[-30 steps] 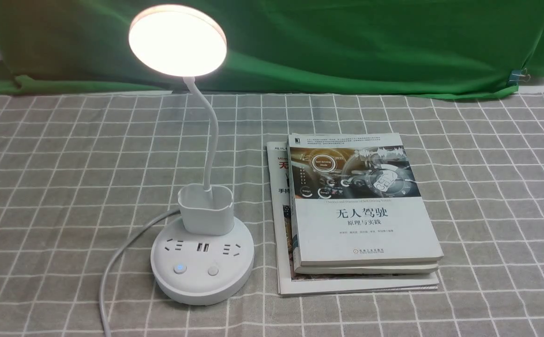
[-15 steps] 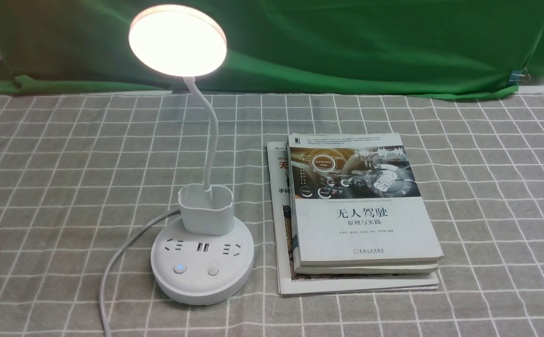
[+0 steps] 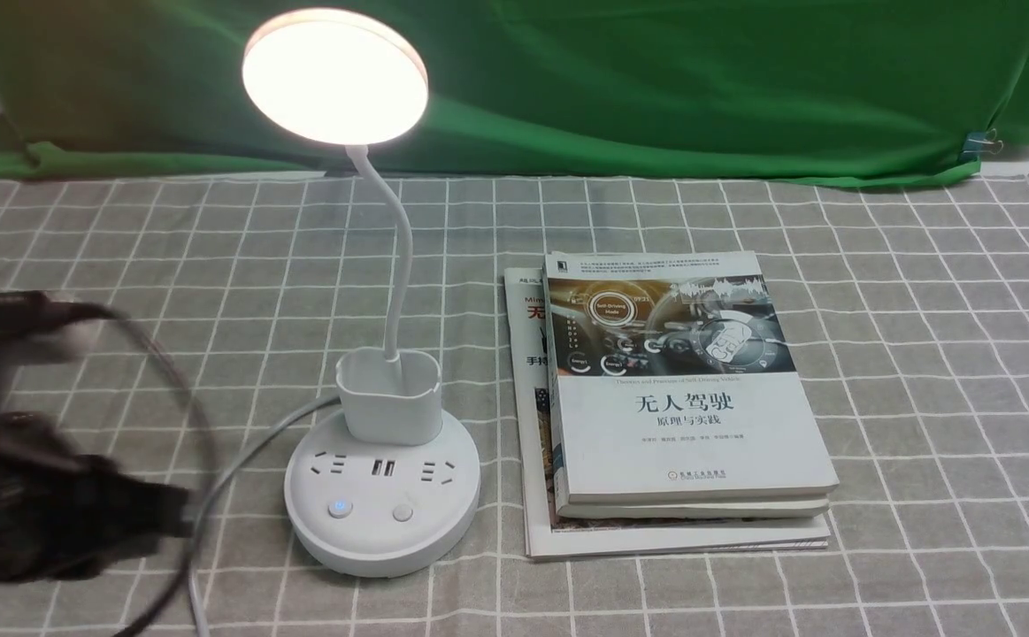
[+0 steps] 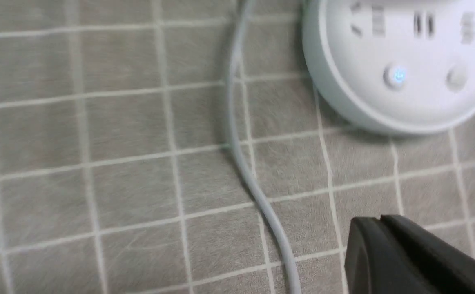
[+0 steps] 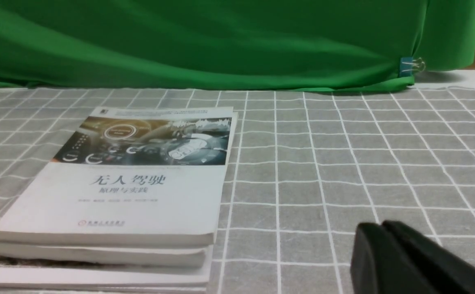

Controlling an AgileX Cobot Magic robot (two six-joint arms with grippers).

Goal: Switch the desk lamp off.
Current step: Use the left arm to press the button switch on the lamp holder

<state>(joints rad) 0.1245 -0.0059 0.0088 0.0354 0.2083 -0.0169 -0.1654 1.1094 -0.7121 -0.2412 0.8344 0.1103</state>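
Green backdrop (image 3: 656, 80), grey checked cloth (image 3: 939, 372), lit desk lamp (image 3: 388, 402), books (image 3: 691, 433), left gripper (image 4: 380, 223) clenched, right gripper (image 5: 382, 228) clenched

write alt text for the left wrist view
The round white base of the desk lamp sits on a grey checked tablecloth, one button of its two glowing blue, its white cord trailing across the cloth. The left gripper, black and shut, hovers short of the base.

White lamp (image 3: 381, 478), grey-check cloth (image 3: 921, 354), green drape (image 3: 656, 80)

Lab tabletop (image 3: 921, 354) (clipped green backdrop (image 3: 656, 88))
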